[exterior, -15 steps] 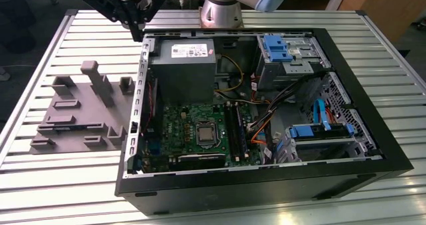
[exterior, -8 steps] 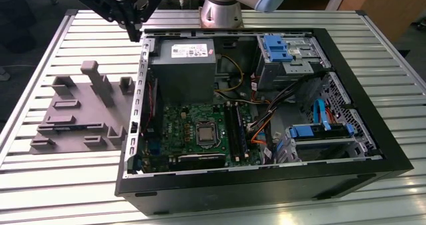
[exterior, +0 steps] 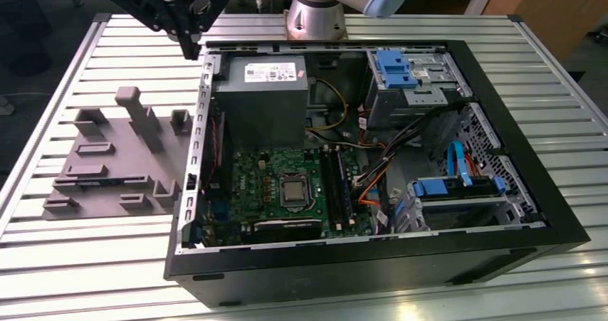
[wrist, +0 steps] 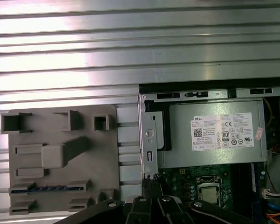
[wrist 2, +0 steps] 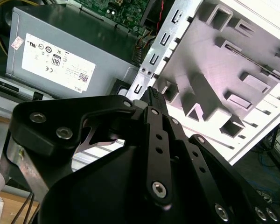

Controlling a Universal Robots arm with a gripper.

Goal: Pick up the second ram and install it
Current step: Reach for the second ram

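The second ram [exterior: 98, 183] is a thin dark blue strip lying on edge in a slot of the grey fixture tray [exterior: 105, 139], at the exterior view's left; in the first wrist view the ram [wrist: 46, 188] sits in the tray [wrist: 60, 135]. My gripper [exterior: 193, 49] hangs high over the far left corner of the open computer case [exterior: 380, 257], well away from the ram. Its fingers [wrist 2: 152, 95] are pressed together with nothing between them; the fingertips [wrist: 151, 185] point down at the case's edge. The black memory slots [exterior: 338, 186] run along the motherboard.
The case holds a grey power supply [exterior: 261, 97], a green motherboard [exterior: 270, 193] with a CPU socket, blue drive bays [exterior: 404, 68] and loose cables. The ribbed metal table [exterior: 95, 278] extends around the tray and case. The arm's base [exterior: 318, 15] stands behind the case.
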